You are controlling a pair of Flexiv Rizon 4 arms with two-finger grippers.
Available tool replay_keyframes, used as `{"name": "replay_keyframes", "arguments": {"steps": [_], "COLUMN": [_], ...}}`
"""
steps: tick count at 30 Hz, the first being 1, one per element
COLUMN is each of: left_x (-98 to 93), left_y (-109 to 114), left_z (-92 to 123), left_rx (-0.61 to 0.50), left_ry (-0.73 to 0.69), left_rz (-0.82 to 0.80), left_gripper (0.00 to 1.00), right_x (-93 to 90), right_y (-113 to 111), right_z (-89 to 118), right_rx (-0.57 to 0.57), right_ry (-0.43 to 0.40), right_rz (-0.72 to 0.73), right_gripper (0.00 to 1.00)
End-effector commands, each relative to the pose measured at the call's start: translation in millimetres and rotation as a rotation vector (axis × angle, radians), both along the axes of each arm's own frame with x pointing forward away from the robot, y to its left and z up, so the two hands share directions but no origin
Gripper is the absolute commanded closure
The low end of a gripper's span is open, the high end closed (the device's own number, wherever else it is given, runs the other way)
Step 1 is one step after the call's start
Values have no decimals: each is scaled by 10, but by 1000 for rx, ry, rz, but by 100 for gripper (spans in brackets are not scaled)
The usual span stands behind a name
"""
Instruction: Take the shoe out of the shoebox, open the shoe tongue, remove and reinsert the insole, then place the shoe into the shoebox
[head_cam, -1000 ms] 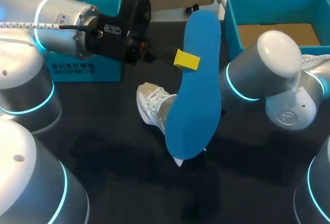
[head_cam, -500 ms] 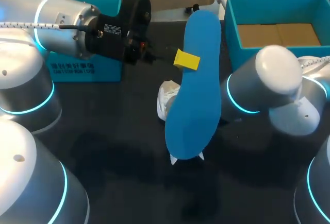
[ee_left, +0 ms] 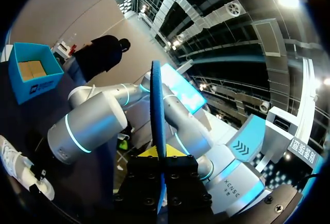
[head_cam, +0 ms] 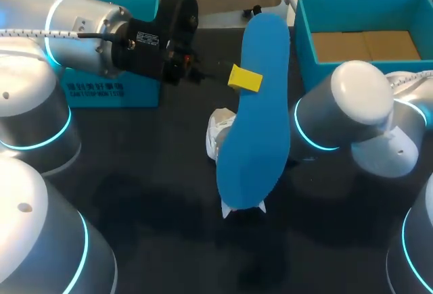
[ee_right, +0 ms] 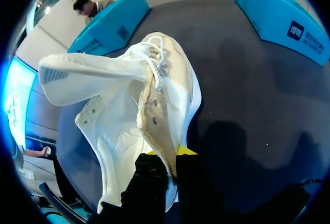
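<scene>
My left gripper [head_cam: 245, 78] is shut on a large blue insole [head_cam: 260, 115] and holds it upright above the table's middle. In the left wrist view the insole [ee_left: 157, 116] stands edge-on between the left gripper's [ee_left: 159, 154] yellow tips. The white shoe [head_cam: 216, 132] is mostly hidden behind the insole in the head view. My right gripper [ee_right: 167, 154] is shut on the shoe's [ee_right: 129, 105] collar edge, with the tongue folded outward and the inside open to view. The teal shoebox [head_cam: 306, 34] stands at the back right with its brown floor showing.
The teal shoebox lid [head_cam: 111, 91] stands at the back left, under my left arm. My right arm's elbow [head_cam: 352, 108] bulks just in front of the shoebox. In the right wrist view the lid [ee_right: 111, 23] and the box [ee_right: 278, 13] flank the shoe.
My right hand has turned and carried the shoe with it, so the shoe now sits further behind the insole. The left arm and the insole have stayed put.
</scene>
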State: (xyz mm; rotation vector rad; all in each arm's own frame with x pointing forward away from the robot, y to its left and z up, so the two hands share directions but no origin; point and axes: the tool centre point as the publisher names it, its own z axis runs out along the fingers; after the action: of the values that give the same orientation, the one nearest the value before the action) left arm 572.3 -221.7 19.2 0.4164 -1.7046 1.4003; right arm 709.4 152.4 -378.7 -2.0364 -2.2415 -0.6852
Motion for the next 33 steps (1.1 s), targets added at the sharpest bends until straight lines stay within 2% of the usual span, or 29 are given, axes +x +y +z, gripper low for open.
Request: {"name": "replay_keyframes", "arguments": {"steps": [1,13,14,15,16,17,20,24,29,33], "left_x": [-11,-11,-11,-11,-11,-11,-11,-11,-11,-11], "left_y": [-1,-1,-1,-1,-1,-1,-1,-1,-1,-1], "left_z": [-10,-10,-10,-10,-10,-10,-10,-10,-10,-10], "left_rx": [-2,-2,-2,-2,-2,-2,-2,-2,-2,-2], "left_ry": [1,1,1,1,1,1,1,1,1,1], "left_rz": [3,3,3,3,3,3,3,3,3,3], "left_gripper": [100,100,100,100,100,100,100,100,100,100], "right_x": [-65,-80,-85,-90,-94,-103,-127,-162,-179,-171], "right_y": [47,79,72,64,63,55,47,18,-8,-13], "right_z": [-126,-288,-276,-261,-232,-203,-96,55,255,394], "right_rx": [11,28,30,30,37,42,67,118,196,254], "right_ry": [-13,26,24,25,22,18,16,58,46,70], "right_rz": [-14,-37,-41,-43,-47,-56,-65,-85,-75,-62], "right_gripper": [100,100,89,69,19,0,0,0,0,0]}}
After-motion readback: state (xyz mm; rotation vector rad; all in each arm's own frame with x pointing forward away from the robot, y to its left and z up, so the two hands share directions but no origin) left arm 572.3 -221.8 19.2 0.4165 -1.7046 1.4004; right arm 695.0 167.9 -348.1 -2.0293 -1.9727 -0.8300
